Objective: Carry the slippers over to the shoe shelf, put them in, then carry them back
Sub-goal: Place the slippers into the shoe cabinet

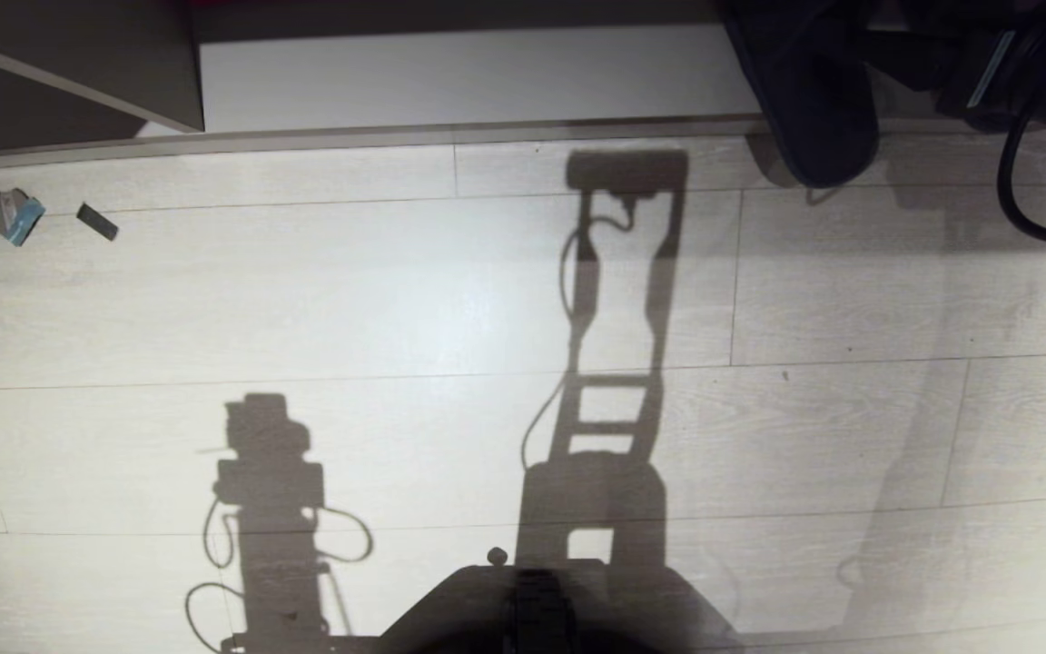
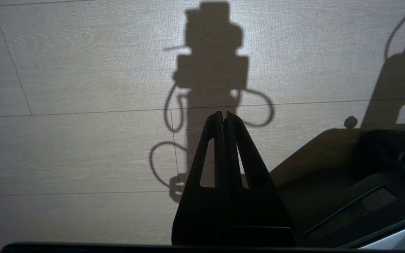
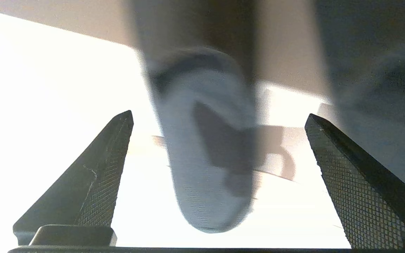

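Pale wood-plank floor [image 1: 396,300] fills most of the head view, crossed by the robot's own long shadow, and along its far edge runs the shoe shelf [image 1: 468,77] with its flat pale base board. That shelf is the landmark here. A dark slipper [image 1: 818,100] lies toward the right end of it, its rounded end hanging over the front lip onto the floor; only this one can be made out with any certainty. The right pincer [image 3: 218,117] is spread wide and grips nothing, with the slipper lying lengthwise in the gap between its two fingers, apparently not touching either. By my reading, the step in hand is either letting go after placing or lining up to retrieve. For a good pick, the pincer should sink until its fingers bracket the slipper's sides, then close gently, since soft cloth will fold and slip. For a release, it should draw back straight so as not to drag the slipper off the lip. The left pincer [image 2: 223,114] hangs over the floor, well short of the shelf, fingers pressed together and holding nothing.
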